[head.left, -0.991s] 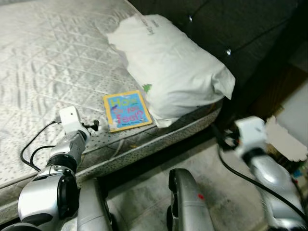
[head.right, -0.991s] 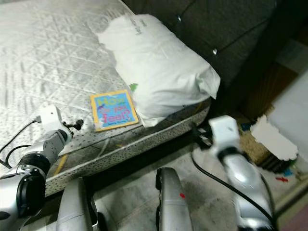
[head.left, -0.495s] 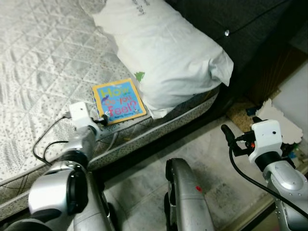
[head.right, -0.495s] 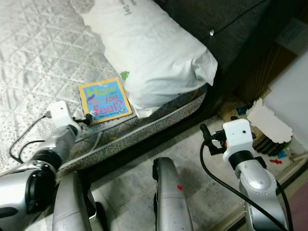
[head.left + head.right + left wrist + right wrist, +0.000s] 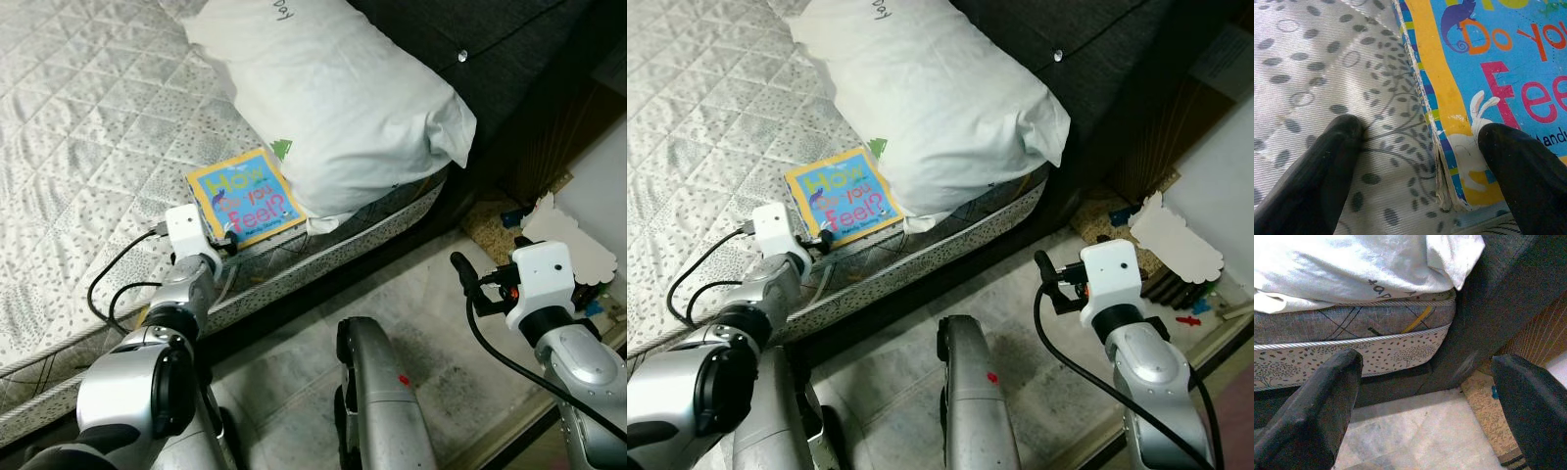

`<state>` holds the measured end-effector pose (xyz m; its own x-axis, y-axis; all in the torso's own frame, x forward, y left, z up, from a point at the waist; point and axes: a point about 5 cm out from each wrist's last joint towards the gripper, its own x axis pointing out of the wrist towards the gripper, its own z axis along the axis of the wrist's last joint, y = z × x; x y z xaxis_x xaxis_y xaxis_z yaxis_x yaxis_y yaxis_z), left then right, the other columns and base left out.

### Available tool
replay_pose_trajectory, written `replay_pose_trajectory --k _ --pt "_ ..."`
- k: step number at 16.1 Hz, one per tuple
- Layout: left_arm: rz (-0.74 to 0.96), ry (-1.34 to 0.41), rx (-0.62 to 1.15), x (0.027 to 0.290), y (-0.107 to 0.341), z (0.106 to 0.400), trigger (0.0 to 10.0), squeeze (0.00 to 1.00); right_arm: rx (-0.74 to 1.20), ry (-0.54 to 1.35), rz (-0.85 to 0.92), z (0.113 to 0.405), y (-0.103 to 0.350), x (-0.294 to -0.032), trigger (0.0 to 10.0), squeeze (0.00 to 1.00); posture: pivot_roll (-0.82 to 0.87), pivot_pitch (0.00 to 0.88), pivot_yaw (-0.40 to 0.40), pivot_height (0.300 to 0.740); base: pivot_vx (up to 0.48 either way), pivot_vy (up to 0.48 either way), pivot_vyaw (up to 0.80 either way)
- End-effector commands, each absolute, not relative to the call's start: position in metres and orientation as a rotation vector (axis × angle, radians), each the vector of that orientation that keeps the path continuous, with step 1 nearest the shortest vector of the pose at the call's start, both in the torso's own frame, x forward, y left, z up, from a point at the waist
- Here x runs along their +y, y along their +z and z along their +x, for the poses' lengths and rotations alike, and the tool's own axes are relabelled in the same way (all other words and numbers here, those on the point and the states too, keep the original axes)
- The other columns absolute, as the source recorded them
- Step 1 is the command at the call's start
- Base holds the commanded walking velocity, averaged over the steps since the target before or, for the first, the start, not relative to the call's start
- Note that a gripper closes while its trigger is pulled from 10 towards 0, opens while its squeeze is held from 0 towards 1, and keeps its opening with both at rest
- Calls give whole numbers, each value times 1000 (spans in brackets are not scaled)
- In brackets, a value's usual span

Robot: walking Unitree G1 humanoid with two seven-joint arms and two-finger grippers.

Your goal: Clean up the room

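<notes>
A blue and yellow picture book [image 5: 244, 199] lies flat on the mattress [image 5: 88, 147] near its front edge, one corner tucked against the white pillow [image 5: 333, 98]. My left gripper [image 5: 221, 238] is open at the book's near corner. In the left wrist view one finger [image 5: 1523, 171] rests on the cover of the book [image 5: 1498, 73] and the other finger [image 5: 1322, 161] presses the bedding beside its worn edge. My right gripper [image 5: 468, 272] hangs open over the floor by the bed's corner, with nothing between its fingers [image 5: 1317, 406].
A dark padded headboard [image 5: 509, 69] rises behind the pillow. Pale tiled floor [image 5: 294, 352] runs along the bed. At the right stand a white scalloped board [image 5: 573, 245], a woven mat [image 5: 490, 220] and small clutter. My own legs [image 5: 377, 392] fill the lower middle.
My left gripper has reached forward to the book's near corner, one finger now on the cover. The camera has shifted a little. The right arm has hardly moved.
</notes>
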<state>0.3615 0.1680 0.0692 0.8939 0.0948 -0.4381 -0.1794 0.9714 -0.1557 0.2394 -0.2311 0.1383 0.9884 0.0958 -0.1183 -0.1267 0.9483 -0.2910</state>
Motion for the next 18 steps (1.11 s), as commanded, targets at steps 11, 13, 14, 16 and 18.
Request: replay_pose_trajectory --k 11,13,14,16,18 --pt "-231 145 228 173 87 362 10000 0 71 151 -261 259 134 -213 10000 0 -291 175 -40 552 0 0 0" --pt "-194 189 144 182 93 353 10000 0 51 168 -236 266 133 -204 10000 0 -250 142 -32 552 0 0 0" --pt "-149 252 85 193 98 343 10000 0 41 178 -217 274 131 -197 10000 0 -229 124 -27 552 0 0 0" --pt "-40 407 -18 216 107 318 10000 0 31 204 -157 288 127 -179 10000 0 -148 62 -12 552 0 0 0" --pt "-2 445 -62 227 106 288 10000 0 59 215 -84 309 117 -157 10000 0 -65 4 -23 552 0 0 0"
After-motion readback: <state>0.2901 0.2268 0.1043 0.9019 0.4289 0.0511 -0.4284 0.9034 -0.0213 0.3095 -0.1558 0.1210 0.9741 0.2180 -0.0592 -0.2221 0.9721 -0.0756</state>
